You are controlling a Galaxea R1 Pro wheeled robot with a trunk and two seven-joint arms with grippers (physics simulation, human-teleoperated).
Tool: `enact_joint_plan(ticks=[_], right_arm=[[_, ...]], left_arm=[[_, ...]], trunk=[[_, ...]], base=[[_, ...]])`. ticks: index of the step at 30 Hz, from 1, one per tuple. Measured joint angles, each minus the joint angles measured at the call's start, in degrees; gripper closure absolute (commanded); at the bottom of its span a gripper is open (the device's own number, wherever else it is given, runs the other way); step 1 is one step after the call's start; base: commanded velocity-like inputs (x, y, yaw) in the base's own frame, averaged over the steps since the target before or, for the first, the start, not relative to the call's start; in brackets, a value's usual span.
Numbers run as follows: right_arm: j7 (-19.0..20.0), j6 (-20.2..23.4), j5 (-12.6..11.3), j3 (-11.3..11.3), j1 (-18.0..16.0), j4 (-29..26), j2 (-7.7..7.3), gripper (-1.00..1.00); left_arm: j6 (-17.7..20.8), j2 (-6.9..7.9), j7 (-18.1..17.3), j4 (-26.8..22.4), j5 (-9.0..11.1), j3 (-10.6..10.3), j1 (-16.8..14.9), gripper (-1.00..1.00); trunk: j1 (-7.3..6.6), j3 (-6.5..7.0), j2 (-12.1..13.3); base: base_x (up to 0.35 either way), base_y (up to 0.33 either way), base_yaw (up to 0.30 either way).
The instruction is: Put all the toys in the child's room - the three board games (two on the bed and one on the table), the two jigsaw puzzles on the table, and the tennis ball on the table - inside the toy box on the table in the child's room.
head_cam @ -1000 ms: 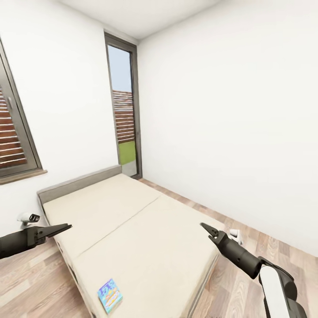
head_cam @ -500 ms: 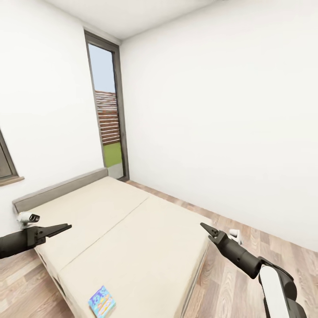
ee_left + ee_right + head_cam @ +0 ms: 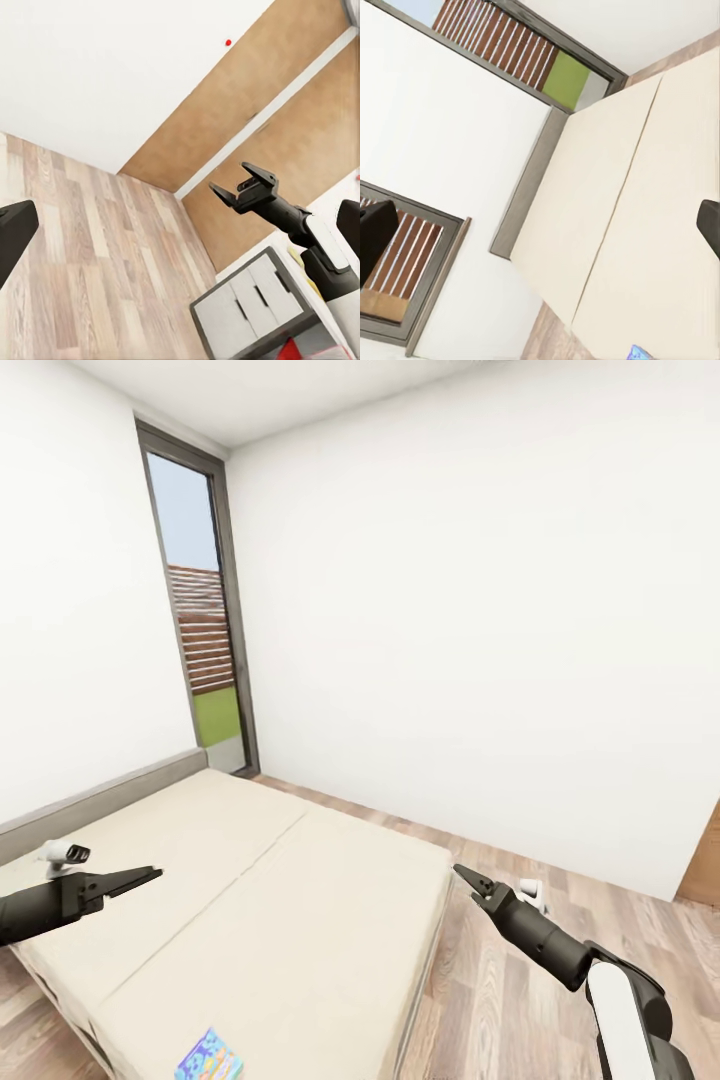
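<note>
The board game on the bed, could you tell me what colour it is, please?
Mostly blue with multicoloured print; the board game shows best in the head view.

The bed (image 3: 250, 920) has a broad, flat mattress surface, unobstructed from the headboard (image 3: 100, 800) to the foot edge. The only object on it is a blue board game (image 3: 210, 1057), lying flat at the near edge. The left gripper (image 3: 140, 877) hovers above the mattress near the headboard end, clear of the surface. The right gripper (image 3: 470, 880) hovers beside the bed's foot corner, over the wood floor (image 3: 520, 980). The floor strip between the bed and the white wall (image 3: 480, 660) is open.
</note>
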Motion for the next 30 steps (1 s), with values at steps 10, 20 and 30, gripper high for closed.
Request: enact_joint_plan(ticks=[10, 20, 30], right_arm=[[0.00, 0.01, 0.00, -0.06, 0.00, 0.00, -0.02, -1.00], [0.01, 0.00, 0.00, -0.06, 0.01, 0.01, -0.01, -1.00], [0.01, 0.00, 0.00, -0.03, 0.00, 0.01, -0.01, -1.00]], left_arm=[[0.00, 0.00, 0.00, 0.00, 0.00, 0.00, -0.02, -1.00], [0.00, 0.00, 0.00, -0.01, -0.01, 0.00, -0.01, -1.00], [0.00, 0.00, 0.00, -0.01, -0.01, 0.00, -0.01, -1.00]], trunk=[[0.00, 0.25, 0.00], [0.00, 0.50, 0.00], [0.01, 0.75, 0.01]], base=[[-0.063, 0.058, -0.254], [-0.032, 0.081, -0.254], [-0.035, 0.083, -0.253]])
